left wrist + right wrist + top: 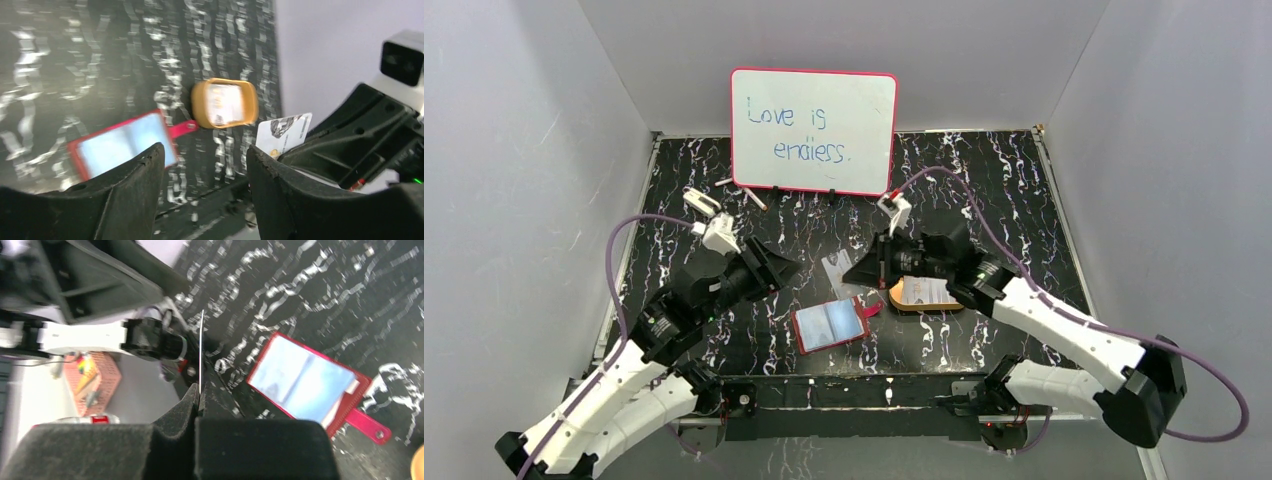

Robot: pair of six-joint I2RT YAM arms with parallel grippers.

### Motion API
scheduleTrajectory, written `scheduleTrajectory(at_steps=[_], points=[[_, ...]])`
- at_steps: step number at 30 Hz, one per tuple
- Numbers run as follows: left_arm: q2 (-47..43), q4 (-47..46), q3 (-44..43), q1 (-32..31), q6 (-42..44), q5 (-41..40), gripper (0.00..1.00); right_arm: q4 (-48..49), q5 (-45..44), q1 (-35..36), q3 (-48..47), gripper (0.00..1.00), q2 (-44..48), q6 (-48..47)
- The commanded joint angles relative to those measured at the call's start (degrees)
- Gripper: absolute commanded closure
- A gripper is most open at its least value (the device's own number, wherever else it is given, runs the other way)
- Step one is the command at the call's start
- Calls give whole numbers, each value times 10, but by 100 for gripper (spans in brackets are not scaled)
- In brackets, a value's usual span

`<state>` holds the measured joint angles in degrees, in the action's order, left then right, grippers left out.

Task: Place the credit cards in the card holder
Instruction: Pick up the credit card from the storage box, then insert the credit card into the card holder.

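The right gripper (198, 390) is pinching one credit card (283, 133) by one edge, its jaws pressed together on it, and is holding it in the air between the two arms, off the desk (984, 180). The left gripper (205, 165) is hovering near with its jaws spread wide and is gripping nothing. The card holder (829, 325) is lying open and flat on the desk, just beside the orange tray (199, 105) (more cards seem to be lying inside it). To do this step well, I am judging that the card should be tilted low and its free edge lined up with a pocket mouth, while the left jaws are pressing the card holder down so that it is not sliding.
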<state>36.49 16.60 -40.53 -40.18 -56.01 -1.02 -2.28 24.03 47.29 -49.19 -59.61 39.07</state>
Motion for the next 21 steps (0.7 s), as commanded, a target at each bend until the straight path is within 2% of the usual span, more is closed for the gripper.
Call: scheduleTrajectory(at_steps=[1, 4, 6, 14, 21], points=[[-6, 207, -27, 4, 34, -171, 41, -50, -102, 37, -9, 100, -46, -55], [2, 239, 3, 3, 19, -184, 44, -43, -131, 60, 7, 100, -85, -64], [2, 216, 20, 2, 23, -157, 46, -23, -136, 68, 23, 100, -107, -57], [28, 174, 124, 2, -69, -111, 46, 61, -146, 71, 84, 100, -147, -24], [29, 123, 168, 2, -71, -88, 47, 89, -125, 71, 109, 100, -169, -20]])
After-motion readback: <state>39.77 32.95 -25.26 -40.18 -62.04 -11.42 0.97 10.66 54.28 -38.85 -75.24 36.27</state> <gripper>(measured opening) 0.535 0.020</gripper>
